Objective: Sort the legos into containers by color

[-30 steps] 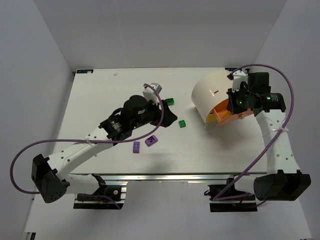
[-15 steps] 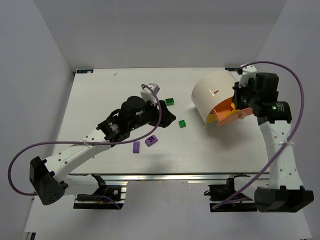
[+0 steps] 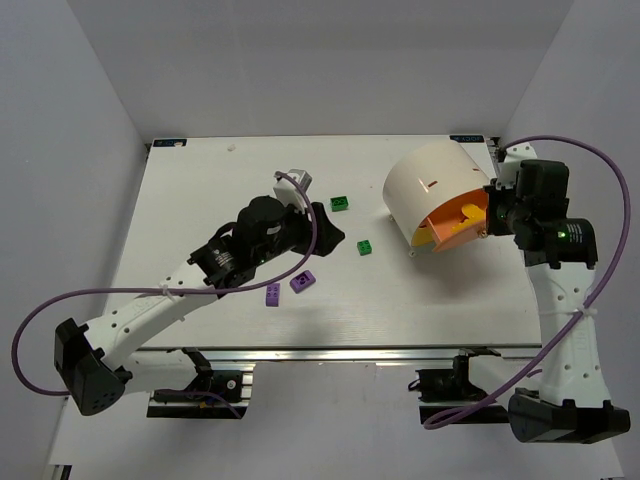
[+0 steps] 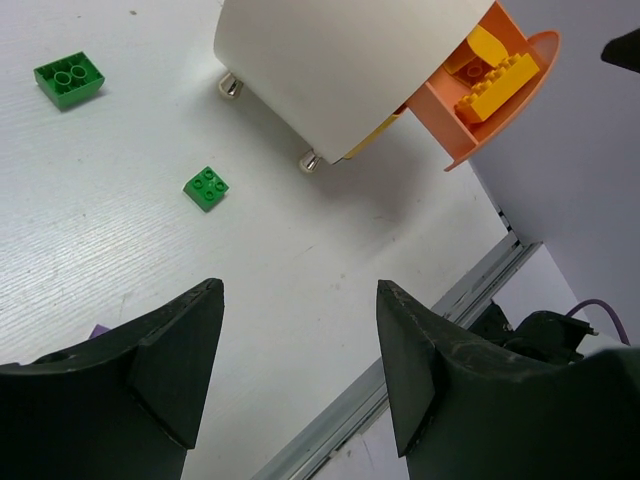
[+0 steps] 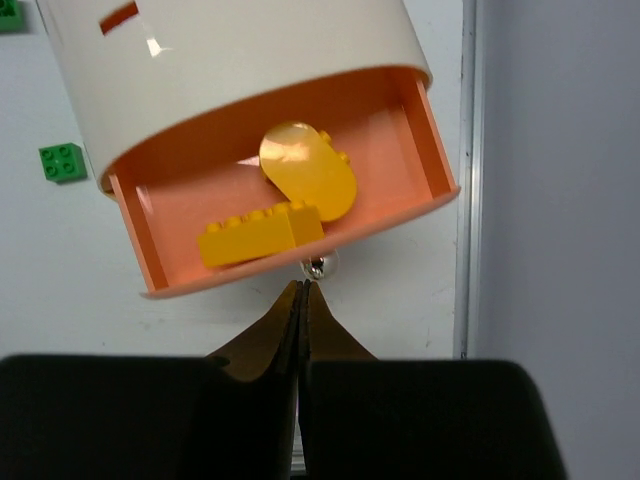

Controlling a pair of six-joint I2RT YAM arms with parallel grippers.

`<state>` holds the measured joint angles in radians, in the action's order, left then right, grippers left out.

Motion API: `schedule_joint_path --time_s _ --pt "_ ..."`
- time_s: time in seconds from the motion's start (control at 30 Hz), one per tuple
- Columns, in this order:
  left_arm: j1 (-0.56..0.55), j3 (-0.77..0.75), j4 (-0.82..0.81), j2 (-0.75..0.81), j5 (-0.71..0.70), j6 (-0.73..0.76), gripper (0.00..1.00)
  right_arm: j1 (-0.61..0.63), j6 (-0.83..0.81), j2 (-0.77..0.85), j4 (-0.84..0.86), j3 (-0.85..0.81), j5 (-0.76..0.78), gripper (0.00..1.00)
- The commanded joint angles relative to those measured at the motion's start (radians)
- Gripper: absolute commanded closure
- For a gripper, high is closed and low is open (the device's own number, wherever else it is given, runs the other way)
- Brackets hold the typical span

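Cream-white plastic cylindrical tub (image 3: 430,180) sits on the white desk's (image 3: 200,190) right side, its orange drawer (image 5: 430,170) open, holding a long yellow studded brick (image 5: 260,235) and a yellow oval piece (image 5: 308,170). Right fingers (image 5: 297,320) are clenched on nothing (tips just short of the drawer's metal knob (image 5: 318,266)). Left fingers (image 4: 175,350) hang released, empty, above the desk near two small green studded bricks (image 4: 207,187).

The white tabletop (image 3: 190,200) has a faint wood grain running along its length, visible in the left wrist view. A silver metal rail (image 3: 330,351) runs along its near edge, and a narrow pale strip borders the right edge. Small blue markers sit at the far-left corner (image 3: 166,143) and the far-right corner (image 3: 465,135). A tiny white bump (image 3: 232,148) lies just inside the far edge, left of centre. Plain grey-white walls (image 3: 320,60) close in the left, far and right sides.
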<state>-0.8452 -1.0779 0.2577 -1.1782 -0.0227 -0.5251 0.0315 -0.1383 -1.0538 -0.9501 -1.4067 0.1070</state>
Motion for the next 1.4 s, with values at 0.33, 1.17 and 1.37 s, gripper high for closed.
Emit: schedule_joint_path --time_s 0.33,1.17,1.37 --pt "0.008 0.027 -0.011 0.042 -0.019 0.002 0.28 -0.008 0.029 0.023 -0.064 0.103 0.057 1.00" --pt "0.008 0.056 0.046 0.118 -0.079 -0.021 0.27 -0.008 0.017 0.017 0.563 0.417 -0.162 1.00" --pt "0.008 0.050 0.049 0.104 -0.075 -0.029 0.27 -0.008 0.016 -0.026 0.655 0.442 -0.188 1.00"
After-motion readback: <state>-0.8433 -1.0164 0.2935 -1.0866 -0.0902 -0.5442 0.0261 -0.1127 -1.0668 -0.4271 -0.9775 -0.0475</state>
